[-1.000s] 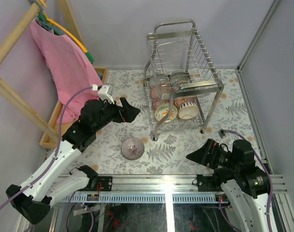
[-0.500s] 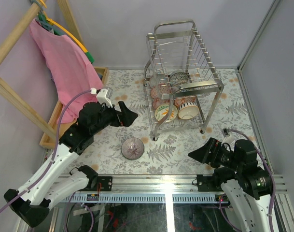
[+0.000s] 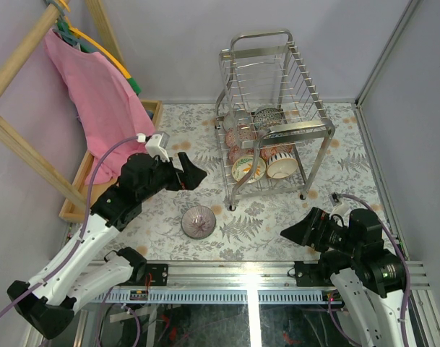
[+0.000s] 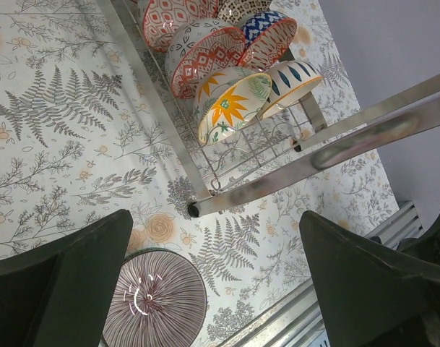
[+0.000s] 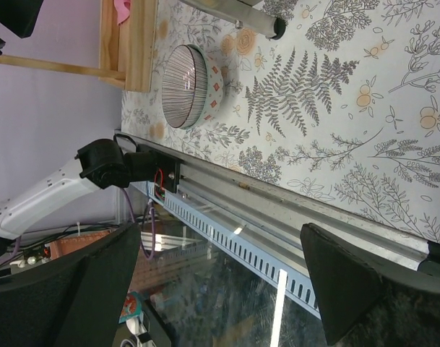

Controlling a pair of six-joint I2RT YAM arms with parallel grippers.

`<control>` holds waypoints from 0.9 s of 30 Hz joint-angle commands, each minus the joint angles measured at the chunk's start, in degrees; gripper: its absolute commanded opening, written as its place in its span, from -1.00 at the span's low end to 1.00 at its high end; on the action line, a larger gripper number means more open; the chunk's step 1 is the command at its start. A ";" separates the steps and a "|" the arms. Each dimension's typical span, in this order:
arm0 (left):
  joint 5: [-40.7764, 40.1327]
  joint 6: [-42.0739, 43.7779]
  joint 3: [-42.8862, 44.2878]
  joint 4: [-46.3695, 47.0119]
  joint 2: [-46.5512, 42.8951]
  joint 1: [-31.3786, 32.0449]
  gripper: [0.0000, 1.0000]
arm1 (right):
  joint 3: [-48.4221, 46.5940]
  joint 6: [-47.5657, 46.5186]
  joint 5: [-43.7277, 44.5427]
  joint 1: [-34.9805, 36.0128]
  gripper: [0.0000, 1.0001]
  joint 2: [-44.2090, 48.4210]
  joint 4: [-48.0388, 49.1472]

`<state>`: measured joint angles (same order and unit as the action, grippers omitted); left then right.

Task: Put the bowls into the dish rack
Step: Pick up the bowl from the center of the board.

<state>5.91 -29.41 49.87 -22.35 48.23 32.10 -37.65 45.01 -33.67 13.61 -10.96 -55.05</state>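
The chrome dish rack (image 3: 306, 130) stands at the back of the table, with several patterned bowls (image 3: 248, 168) on edge in its lower tier. They also show in the left wrist view as bowls (image 4: 230, 108) behind a rack leg (image 4: 277, 177). Two nested bowls, the top one striped purple-grey, sit upright on the cloth in front of the rack. My left gripper (image 3: 196, 172) hovers open above and behind them; in its own view the bowls lie low, near the left finger. My right gripper (image 3: 286, 233) is open and empty at the near right, and in the right wrist view the bowls lie far off.
A shallow wooden tray (image 3: 81, 177) lies at the left under a pink cloth (image 3: 97, 94) hanging on a wooden frame. The metal rail (image 3: 241, 273) runs along the near edge. Walls close in at the back and right. A rack leg (image 5: 241, 16) stands near the loose bowls.
My left gripper has drifted slightly toward the near side, staying open. The right arm has barely shifted. The bowls have not moved.
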 commanded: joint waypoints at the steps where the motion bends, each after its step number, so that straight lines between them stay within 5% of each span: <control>1: -0.80 -1.31 -0.09 0.56 0.26 -0.19 0.99 | -1.24 -1.58 -3.27 -0.15 0.99 -1.11 -1.31; 16: -0.52 -5.34 -0.74 3.37 2.24 -0.19 0.99 | 2.93 -3.62 -8.55 -0.13 0.99 -2.50 0.03; 27: -3.33 -9.19 0.15 -8.22 -3.62 -0.15 0.99 | 1.54 -5.20 -10.09 -0.16 0.99 -1.27 -3.76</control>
<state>4.27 -35.90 49.25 -25.39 47.70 32.10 -34.74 39.66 -39.05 13.61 -13.30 -56.40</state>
